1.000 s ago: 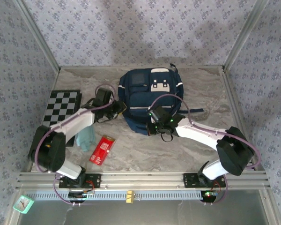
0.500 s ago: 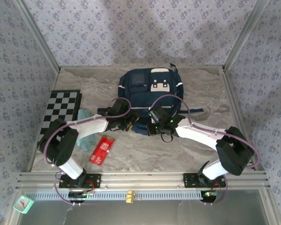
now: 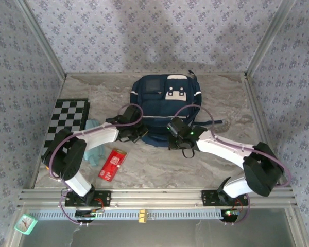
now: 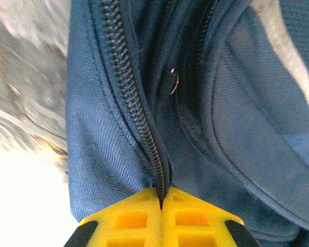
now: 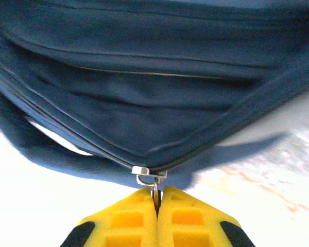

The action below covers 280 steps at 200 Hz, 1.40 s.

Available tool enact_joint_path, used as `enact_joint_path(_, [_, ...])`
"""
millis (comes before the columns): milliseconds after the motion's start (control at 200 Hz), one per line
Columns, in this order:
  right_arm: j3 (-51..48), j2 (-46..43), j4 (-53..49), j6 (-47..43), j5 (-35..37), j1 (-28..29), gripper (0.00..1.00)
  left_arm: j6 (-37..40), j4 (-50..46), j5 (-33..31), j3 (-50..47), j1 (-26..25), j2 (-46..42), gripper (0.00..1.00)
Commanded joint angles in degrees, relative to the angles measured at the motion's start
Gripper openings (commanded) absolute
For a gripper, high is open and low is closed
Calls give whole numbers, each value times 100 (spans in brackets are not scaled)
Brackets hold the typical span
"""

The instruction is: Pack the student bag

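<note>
The student bag [image 3: 165, 103], navy blue with white trim, lies flat in the middle of the table. My left gripper [image 3: 140, 135] is at its near left edge. In the left wrist view the yellow fingers [image 4: 129, 216] of the left gripper [image 4: 161, 195] are shut on the bag's zipper seam [image 4: 136, 110]. My right gripper [image 3: 175, 138] is at the bag's near edge. In the right wrist view that right gripper [image 5: 156, 193] is shut on the metal zipper pull [image 5: 147, 175] of the bag [image 5: 144, 103].
A black-and-white chessboard [image 3: 67, 121] lies at the left. A pale teal item [image 3: 94, 146] and a red packet [image 3: 112, 163] lie near it, under the left arm. A small teal clock [image 3: 26, 224] sits below the front rail. Walls close in the table.
The left arm shifted slightly and came down at the bag's near left edge and its jaws shut on the zipper seam. The right gripper stayed shut and shifted slightly right.
</note>
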Motion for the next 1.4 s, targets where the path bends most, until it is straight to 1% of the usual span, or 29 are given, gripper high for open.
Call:
enact_joint_path(0, [-339,-454,-1183,310,400,-434,0,822,-413,-471,132,739,-245,0])
enact_joint_path(80, [-390,-514,-1083,195,339,-755,0,1132,-298,-181,224,1090,-198,0])
enact_joint_path(95, [-367,-515,-1004,-42,299,-759,0,1176,-301,-138,271,1135,-176,0])
enact_joint_path(125, [-290,-503,-923,-186,182,-712,0,1281,-306,-80,355,1199,-136,0])
enact_joint_path(180, [-61,-407,-708,-424,-20,-443,0,1396,-324,-106,515,1244,-43,0])
enact_joint_path(245, [303,-161,-402,-579,-204,50,0,1514,-270,-111,694,1294,78,0])
enact_joint_path(290, [489,57,-84,-626,-535,274,0,1606,-251,-113,858,1357,178,0])
enact_joint_path(330, [613,232,201,-622,-870,388,0,1686,-253,-38,1015,1449,261,0])
enact_joint_path(375, [748,472,459,-590,-1051,442,0,1918,-235,26,1230,1521,358,0])
enact_joint_path(440, [837,699,755,-514,-1164,427,0,2187,-715,-90,1613,1581,483,0])
enact_joint_path(470, [848,770,832,-503,-1123,419,0,2304,-857,-55,1695,1603,487,4])
enact_joint_path(510, [858,835,844,-495,-1006,425,0,2360,-928,21,1655,1608,389,12])
enact_joint_path(550, [843,867,834,-504,-899,415,0,2287,-871,87,1463,1593,194,25])
enact_joint_path(585, [801,860,818,-504,-825,410,0,2154,-759,181,1210,1566,-13,33])
enact_joint_path(635, [739,848,792,-493,-756,417,0,1861,-674,262,888,1462,-315,41])
enact_joint_path(730, [651,841,770,-462,-739,418,0,1374,-872,240,545,1070,-741,58])
enact_joint_path(810, [557,843,833,-408,-745,418,0,898,-635,244,187,651,-1020,64])
enact_joint_path(905, [491,873,901,-348,-743,419,0,142,-314,233,-154,227,-1159,68])
enact_joint_path(1004, [485,910,915,-310,-742,423,0,-310,-397,-45,-155,-197,-1059,73])
enact_joint_path(1109, [413,889,1041,-284,-738,419,0,-700,-495,-141,123,-546,-592,74])
enact_joint_path(1209, [424,904,1042,-266,-681,423,0,-1123,-380,-154,228,-665,-160,73])
enact_joint_path(1259, [445,910,1018,-266,-620,426,0,-1195,-379,-203,346,-732,53,69])
enact_joint_path(1329, [445,883,990,-242,-507,428,0,-1119,-704,-343,576,-803,293,64])
enact_joint_path(1394, [428,802,916,-202,-335,424,0,-1070,-885,-412,637,-774,393,56])
